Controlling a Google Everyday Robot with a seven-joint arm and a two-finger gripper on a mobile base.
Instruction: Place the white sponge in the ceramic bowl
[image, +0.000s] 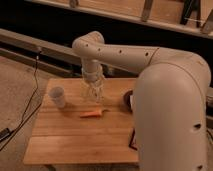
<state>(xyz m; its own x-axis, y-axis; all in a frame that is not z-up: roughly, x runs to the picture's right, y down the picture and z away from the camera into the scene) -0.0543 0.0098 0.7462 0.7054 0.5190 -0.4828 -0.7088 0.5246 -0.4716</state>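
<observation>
My gripper (93, 95) points straight down over the back middle of the wooden table (75, 135), just above its surface. No white sponge shows on the table; whether one is in the gripper cannot be told. A dark bowl (127, 99) sits at the right, mostly hidden behind my arm (170, 100). The gripper is to the left of the bowl, with a gap between them.
A white cup (58, 96) stands at the table's back left. An orange carrot-like object (93, 114) lies just in front of the gripper. A dark red item (134, 141) sits at the right edge. A black cable (30, 100) hangs left of the table.
</observation>
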